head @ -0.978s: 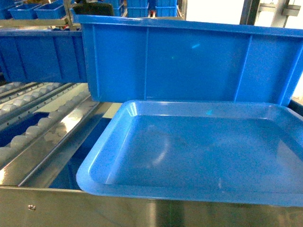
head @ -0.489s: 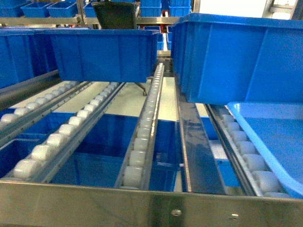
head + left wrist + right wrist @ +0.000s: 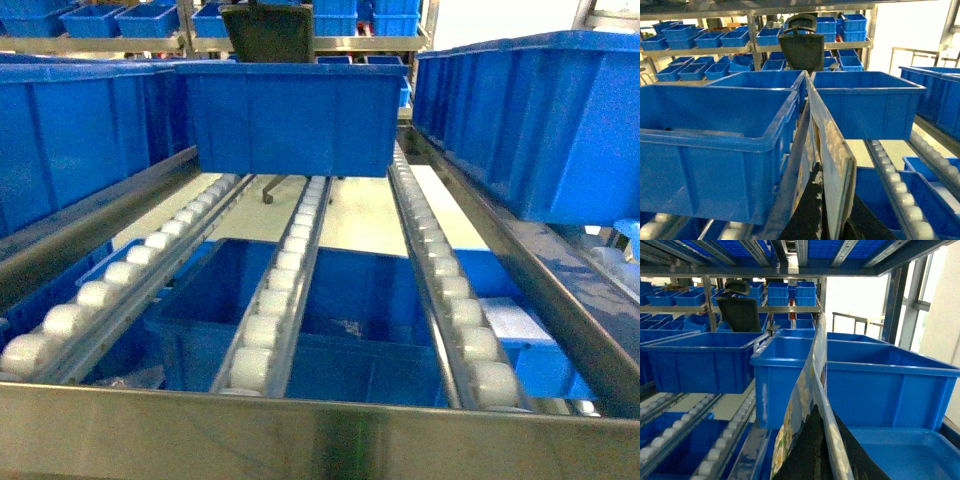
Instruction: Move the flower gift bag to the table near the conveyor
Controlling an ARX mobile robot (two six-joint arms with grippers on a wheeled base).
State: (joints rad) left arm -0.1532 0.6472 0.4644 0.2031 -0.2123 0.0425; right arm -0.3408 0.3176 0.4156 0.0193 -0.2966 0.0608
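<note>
I've got both pincers [image 3: 812,450] closed and empty, with the conveyor [image 3: 290,300] below; bench not in view.

The conveyor [image 3: 300,270] runs away from the head camera as parallel roller tracks behind a front rail [image 3: 300,435]. A centre bin [image 3: 290,115] sits on the tracks at the far end. A left bin [image 3: 70,140] and a right bin [image 3: 540,120] flank it. A lower bin [image 3: 340,330] lies beneath the tracks. An office chair [image 3: 268,30] stands behind the centre bin, with shelves of small bins [image 3: 110,20] behind it.
</note>
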